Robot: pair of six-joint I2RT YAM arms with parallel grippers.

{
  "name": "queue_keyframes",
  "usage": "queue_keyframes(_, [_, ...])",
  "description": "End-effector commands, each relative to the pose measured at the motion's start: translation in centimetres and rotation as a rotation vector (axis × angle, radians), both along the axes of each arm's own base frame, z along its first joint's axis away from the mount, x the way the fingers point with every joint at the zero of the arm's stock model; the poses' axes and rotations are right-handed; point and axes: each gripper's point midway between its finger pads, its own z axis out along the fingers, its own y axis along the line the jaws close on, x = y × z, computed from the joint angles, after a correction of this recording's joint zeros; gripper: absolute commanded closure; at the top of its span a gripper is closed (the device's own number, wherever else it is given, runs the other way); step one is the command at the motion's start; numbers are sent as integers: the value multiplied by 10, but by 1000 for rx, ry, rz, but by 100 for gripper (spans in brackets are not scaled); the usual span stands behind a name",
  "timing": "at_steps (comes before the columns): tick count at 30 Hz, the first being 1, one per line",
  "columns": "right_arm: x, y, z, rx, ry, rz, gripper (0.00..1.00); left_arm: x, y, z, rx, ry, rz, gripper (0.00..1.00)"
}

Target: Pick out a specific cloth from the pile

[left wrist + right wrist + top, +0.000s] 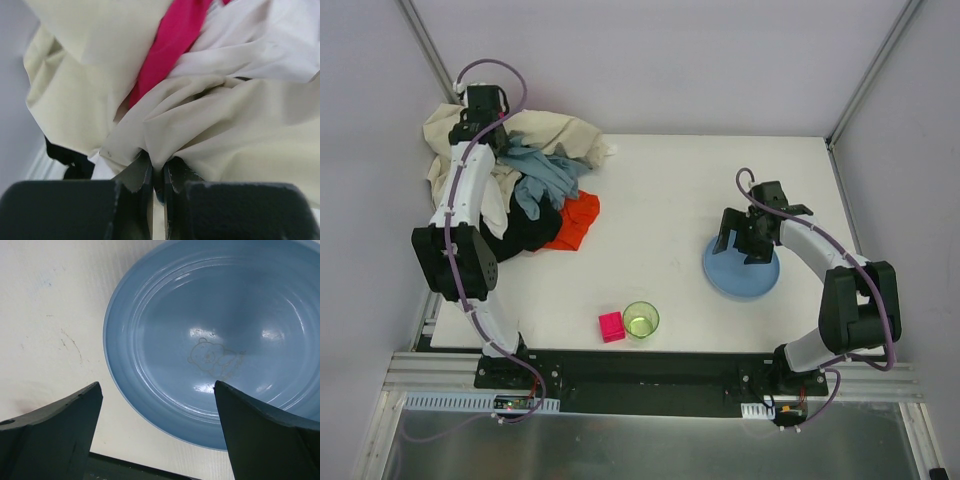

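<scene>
The left gripper (158,172) reaches into the pile (565,135) at upper left, jaws pinching a fold of beige sheet (225,130), seemingly sorting; next it must let go of the sheet, while the right gripper (157,389) hangs, jaws spread.

A: Blue plate (165,305)?
B: Glossy, smooth, glare spots. Table (50,315) was matt, faintly scuffed.
A: The pile (545,180)?
B: Soft matt cloth throughout; beige sheet (240,125) creased, magenta-pink cloth (165,55) smoother. Green cup (641,320) looked translucent plastic.
</scene>
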Motion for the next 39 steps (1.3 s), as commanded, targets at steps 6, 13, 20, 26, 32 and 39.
queue_keyframes(6, [9,12,15,32,-36,7,4,-59,49,-114,-400,195,296,100])
queue_keyframes(13, [7,16,21,41,-51,13,4,-89,33,-194,-614,380,386,100])
queue_keyframes(20, [7,23,36,51,-89,30,4,-109,29,-233,-624,485,445,100])
queue_keyframes(26, [7,28,46,45,-109,45,4,-110,35,-204,-576,421,418,78])
queue_keyframes(32, [4,35,51,48,-124,57,4,-104,32,-143,-556,278,317,5])
queue_keyframes(39, [-1,41,54,44,-135,73,4,-114,8,-88,-610,153,187,1])
